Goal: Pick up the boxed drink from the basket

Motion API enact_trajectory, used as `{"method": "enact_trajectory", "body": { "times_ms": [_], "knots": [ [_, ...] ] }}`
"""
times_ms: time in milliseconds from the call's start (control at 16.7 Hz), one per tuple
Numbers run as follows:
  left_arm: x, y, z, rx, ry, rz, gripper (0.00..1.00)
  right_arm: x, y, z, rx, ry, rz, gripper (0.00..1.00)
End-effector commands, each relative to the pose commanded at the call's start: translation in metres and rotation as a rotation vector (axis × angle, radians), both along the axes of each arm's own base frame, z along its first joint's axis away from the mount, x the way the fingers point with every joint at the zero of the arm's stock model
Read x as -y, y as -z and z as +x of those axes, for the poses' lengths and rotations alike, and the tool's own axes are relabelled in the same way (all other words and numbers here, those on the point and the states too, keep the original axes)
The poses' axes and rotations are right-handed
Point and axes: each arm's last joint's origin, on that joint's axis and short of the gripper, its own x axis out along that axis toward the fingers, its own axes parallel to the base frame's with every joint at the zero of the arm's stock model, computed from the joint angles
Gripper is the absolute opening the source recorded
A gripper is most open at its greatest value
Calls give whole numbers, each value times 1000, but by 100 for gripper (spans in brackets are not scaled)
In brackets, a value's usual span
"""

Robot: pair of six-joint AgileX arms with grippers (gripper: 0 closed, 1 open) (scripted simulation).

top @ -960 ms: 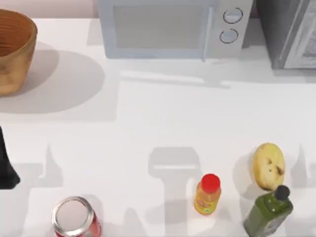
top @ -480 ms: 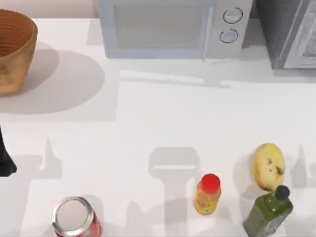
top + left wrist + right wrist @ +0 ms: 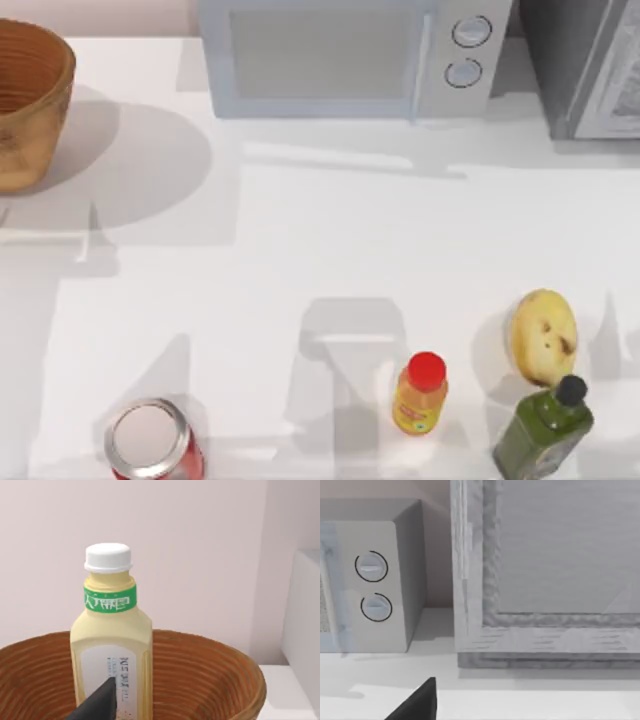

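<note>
The boxed drink (image 3: 111,640), pale yellow with a green neck band and a white screw cap, stands upright inside the basket (image 3: 210,655) in the left wrist view. A dark part of my left gripper (image 3: 97,705) shows just in front of the drink's lower label, close to it. In the top view the tan woven basket (image 3: 30,110) sits at the table's back left corner, cut by the edge, with its inside hidden. A dark part of my right gripper (image 3: 417,702) hangs above the table facing the back right.
A microwave (image 3: 340,60) stands at the back centre and a grey appliance (image 3: 590,70) at the back right. Along the front are a red can (image 3: 152,440), an orange bottle (image 3: 420,393), a yellow potato-like lump (image 3: 543,336) and a dark green bottle (image 3: 545,425).
The dark part of my left arm at the top view's left edge has slid out of the picture, and its shadow has shifted toward the basket. The table's objects have not moved.
</note>
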Motion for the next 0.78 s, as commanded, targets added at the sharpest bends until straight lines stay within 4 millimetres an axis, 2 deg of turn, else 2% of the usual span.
{"method": "enact_trajectory", "body": {
  "times_ms": [180,300,540,780],
  "knots": [
    [-16,-2,43,5,2,3,100,0,0,0,0,0,0,100],
    [-28,5,73,4,5,4,100,0,0,0,0,0,0,100],
    [-52,38,125,-2,14,4,100,0,0,0,0,0,0,100],
    [-70,76,157,-12,23,1,100,0,0,0,0,0,0,100]
  ]
}}
